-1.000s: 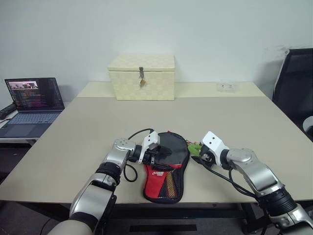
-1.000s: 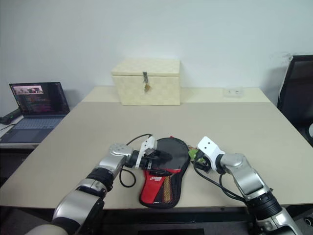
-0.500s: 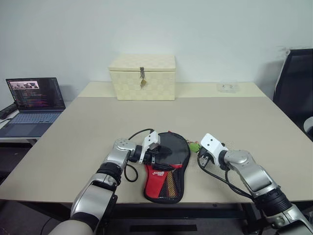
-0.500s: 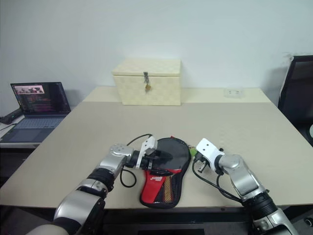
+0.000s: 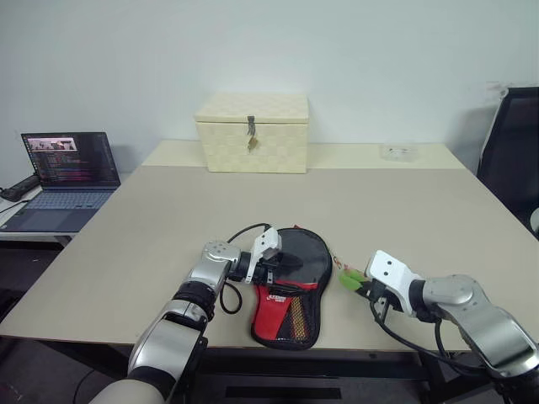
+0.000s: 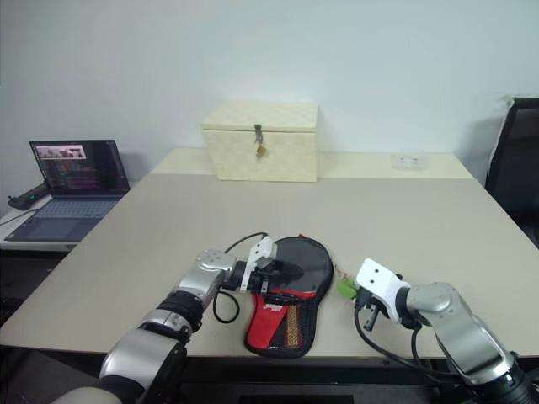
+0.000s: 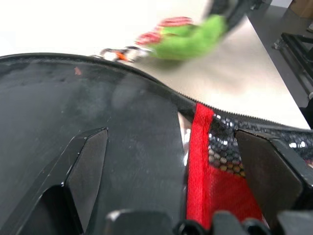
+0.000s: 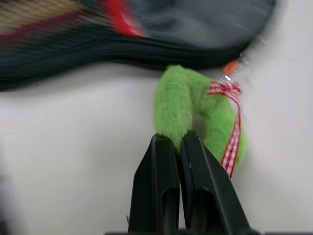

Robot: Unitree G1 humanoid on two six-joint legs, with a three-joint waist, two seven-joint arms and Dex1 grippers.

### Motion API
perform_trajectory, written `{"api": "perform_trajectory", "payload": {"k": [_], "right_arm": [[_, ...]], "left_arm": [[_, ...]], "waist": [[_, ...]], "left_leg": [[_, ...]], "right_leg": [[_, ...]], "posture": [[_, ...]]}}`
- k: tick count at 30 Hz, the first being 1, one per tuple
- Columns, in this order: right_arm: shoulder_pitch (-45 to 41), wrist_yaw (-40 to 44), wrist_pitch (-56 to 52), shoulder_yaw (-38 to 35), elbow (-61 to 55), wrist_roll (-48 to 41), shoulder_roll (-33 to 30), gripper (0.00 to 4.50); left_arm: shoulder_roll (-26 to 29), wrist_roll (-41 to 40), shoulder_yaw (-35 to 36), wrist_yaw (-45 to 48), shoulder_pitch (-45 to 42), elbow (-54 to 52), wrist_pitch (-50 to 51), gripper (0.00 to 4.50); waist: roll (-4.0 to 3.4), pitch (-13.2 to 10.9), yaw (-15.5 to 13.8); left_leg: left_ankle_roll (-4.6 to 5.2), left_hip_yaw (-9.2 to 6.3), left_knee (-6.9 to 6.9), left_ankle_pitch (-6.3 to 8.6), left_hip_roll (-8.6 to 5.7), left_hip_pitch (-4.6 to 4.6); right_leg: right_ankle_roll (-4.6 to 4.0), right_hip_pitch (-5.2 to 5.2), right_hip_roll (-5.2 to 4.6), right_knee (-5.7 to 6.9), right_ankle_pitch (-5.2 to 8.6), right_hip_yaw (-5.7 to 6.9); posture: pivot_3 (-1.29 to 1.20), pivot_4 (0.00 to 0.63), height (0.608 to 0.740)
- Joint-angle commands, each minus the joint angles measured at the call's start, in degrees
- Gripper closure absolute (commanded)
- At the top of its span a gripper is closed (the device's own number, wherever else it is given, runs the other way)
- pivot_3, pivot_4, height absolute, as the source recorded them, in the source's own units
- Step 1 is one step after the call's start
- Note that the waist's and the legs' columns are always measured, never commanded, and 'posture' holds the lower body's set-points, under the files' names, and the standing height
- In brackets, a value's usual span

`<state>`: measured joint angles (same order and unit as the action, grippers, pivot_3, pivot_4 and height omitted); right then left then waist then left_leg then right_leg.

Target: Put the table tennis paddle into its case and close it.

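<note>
Right tool [image 8: 177, 142], pinched shut on the green charm [image 8: 193, 110], may slip off; left tool [image 5: 271, 263], spread wide on the case [image 5: 290, 286], could let it drag.

Pretty sure I'm in an office or a small lab room. I'm standing at a big beige worktop [image 5: 168, 210] pushed up against a plain white wall [image 5: 269, 50]. Over at my 10 o'clock there's an open laptop [image 5: 61, 172] on a lower side desk, screen on with what looks like rows of text or code, too small to read. At 2 o'clock the edge of a black office chair [image 5: 512, 143] pokes in. Straight ahead at 12, near the wall, sits a cream box with a metal latch [image 5: 252, 131], and a small white socket-like block [image 5: 398, 151] sits at 1 o'clock.
</note>
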<state>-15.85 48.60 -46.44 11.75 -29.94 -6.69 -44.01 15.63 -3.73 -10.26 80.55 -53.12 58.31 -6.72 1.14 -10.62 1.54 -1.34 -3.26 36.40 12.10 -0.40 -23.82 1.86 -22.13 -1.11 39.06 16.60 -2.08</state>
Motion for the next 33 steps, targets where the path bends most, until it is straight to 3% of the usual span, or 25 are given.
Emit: {"api": "perform_trajectory", "payload": {"k": [1, 14, 18, 27, 33], "right_arm": [[2.53, 2.18, -4.54, -0.79, -10.04, -5.18, -1.78, 4.47], [10.8, 4.06, -12.05, -1.01, -26.87, -18.0, -8.21, 4.47], [10.27, 0.94, -15.05, 0.99, -30.03, -23.96, -5.77, 4.47], [5.75, -6.97, -11.56, 5.11, -30.06, -41.34, -8.02, 4.47], [3.0, -12.64, -10.88, 8.46, -30.06, -44.35, -8.55, 4.47]], "left_arm": [[-1.26, 2.05, -1.18, -0.83, 1.0, 2.26, 0.77, 0.0], [-5.36, 3.94, -0.87, -6.3, -2.31, 8.37, -1.73, 0.0], [-6.38, 4.9, -0.93, -7.93, -2.54, 9.8, -3.25, 0.0], [-7.95, 6.44, -0.92, -9.14, -3.87, 11.41, -3.95, 0.0], [-8.3, 7.26, -0.98, -9.33, -3.86, 11.87, -4.74, 0.0]], "waist": [[0.04, 0.03, -0.01], [0.05, 0.08, -0.19], [0.06, 0.09, -0.19], [0.06, 0.1, -0.23], [0.05, 0.11, -0.37]], "left_leg": [[0.0, -0.01, 0.01, 0.0, 0.0, 0.0], [0.01, -0.33, 0.44, 0.02, -0.02, 0.06], [0.01, -0.52, 0.51, 0.01, -0.02, 0.08], [0.01, -0.83, 0.53, 0.01, -0.04, 0.25], [0.01, -1.05, 0.52, 0.01, -0.06, 0.14]], "right_leg": [[0.01, 0.02, -0.01, 0.0, 0.0, 0.01], [0.35, 0.46, -0.03, -0.07, 0.14, 0.33], [0.38, 0.53, -0.04, -0.09, 0.13, 0.37], [0.38, 0.83, -0.1, -0.18, 0.14, 0.63], [0.34, 0.84, -0.12, -0.25, 0.16, 0.89]], "posture": [[0.0, 0.15, 0.74], [0.0, 0.15, 0.74], [0.0, 0.15, 0.74], [0.0, 0.15, 0.74], [0.0, 0.15, 0.74]]}}
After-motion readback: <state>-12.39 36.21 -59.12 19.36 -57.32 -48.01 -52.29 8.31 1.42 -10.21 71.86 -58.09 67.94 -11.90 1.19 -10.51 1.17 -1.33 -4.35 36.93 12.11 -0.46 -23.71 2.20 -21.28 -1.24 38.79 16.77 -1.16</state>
